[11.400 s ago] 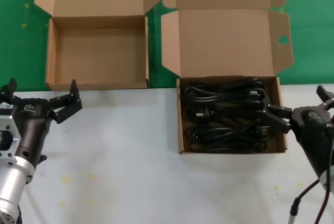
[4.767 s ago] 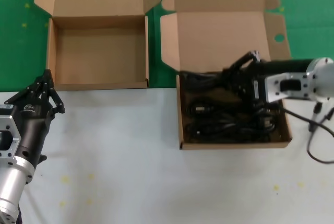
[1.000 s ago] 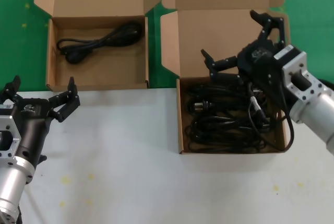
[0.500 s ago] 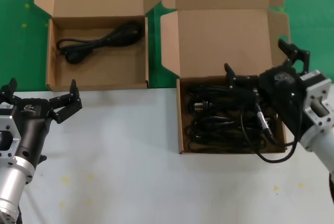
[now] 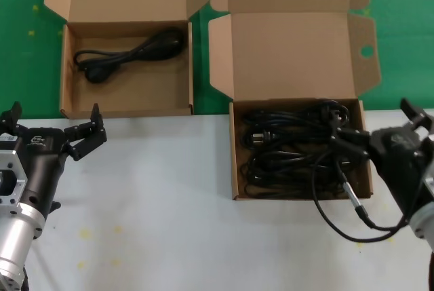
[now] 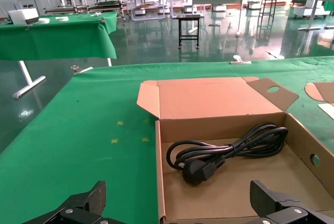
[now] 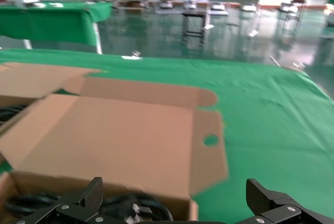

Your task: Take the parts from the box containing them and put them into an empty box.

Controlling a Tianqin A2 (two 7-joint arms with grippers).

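Head view: one black power cord [image 5: 129,53] now lies in the plain-lidded box [image 5: 66,67] at 10 o'clock, delivered since the earliest frame. The right gripper [image 5: 383,131], jaws apart and empty, has drawn back from over the wing-lidded box [image 5: 234,169] to its 3 o'clock edge. The remaining power cords [image 5: 291,145] fill that box; how many is hard to tell. The left gripper [image 5: 51,128], jaws apart, waits at 8 o'clock. One transfer is complete, with many still to come

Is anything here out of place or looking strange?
Nothing stands out. One black cord lies coiled in the left box; the other cords are inside the right box. Both tools, left and right, are open.
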